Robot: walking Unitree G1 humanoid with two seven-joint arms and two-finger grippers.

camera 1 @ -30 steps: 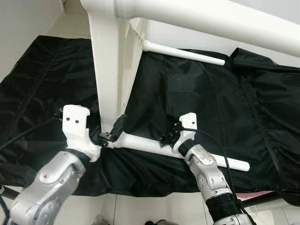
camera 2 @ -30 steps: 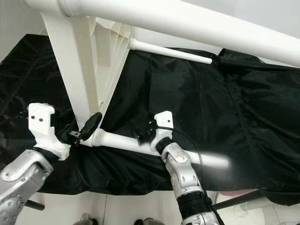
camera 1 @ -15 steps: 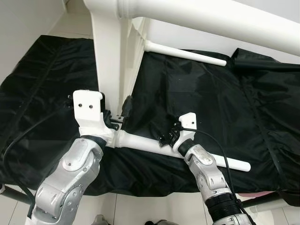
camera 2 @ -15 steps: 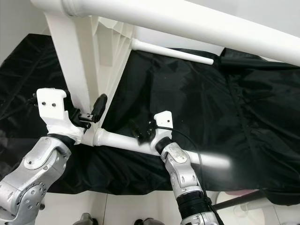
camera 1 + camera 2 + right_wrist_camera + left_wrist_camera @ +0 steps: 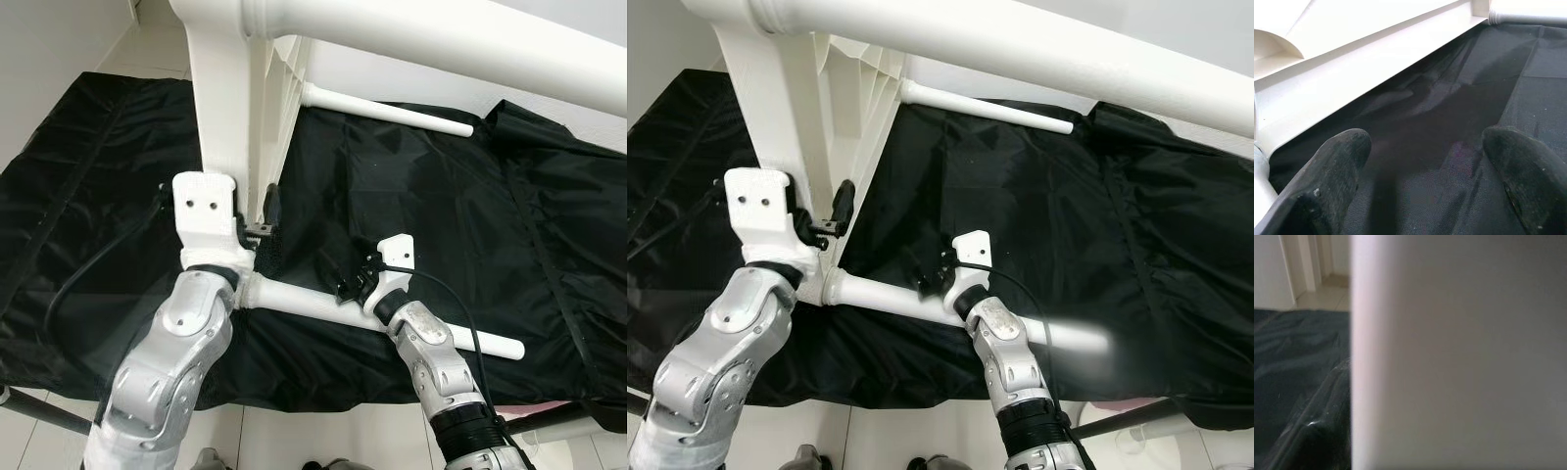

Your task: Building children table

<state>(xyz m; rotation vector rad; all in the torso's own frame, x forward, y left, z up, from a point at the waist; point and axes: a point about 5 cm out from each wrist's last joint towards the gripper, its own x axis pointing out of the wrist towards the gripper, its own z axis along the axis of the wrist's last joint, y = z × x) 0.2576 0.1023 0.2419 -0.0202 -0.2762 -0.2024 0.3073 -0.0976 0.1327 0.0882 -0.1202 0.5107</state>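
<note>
White moulded plastic, one children's table [image 5: 230, 108], lying on its side on black sheeting [image 5: 460, 215] over a pale floor. Status — part-built, by my judgement.

Fitted, as far as I can see: a far leg [image 5: 387, 110] standing out from the frame over the sheeting; a thick near leg [image 5: 1019, 44] crossing the top of my head views; a low leg [image 5: 323, 305] running out from the bottom corner of the frame, its collar touching that corner. Whether that joint is screwed home I cannot tell.

My left gripper [image 5: 257, 227] is at the edge of the upright panel just above that corner, its wrist block against the panel. Only one finger is clear, so the jaw state cannot be told.

My right gripper [image 5: 933, 277] hovers over the sheeting just beside the low leg, fingers [image 5: 1332, 171] spread apart, holding nothing.

Hidden or unclear — the tabletop face, any fourth leg, any screws. My left wrist view is a blurred white panel with dark sheeting beside it.
</note>
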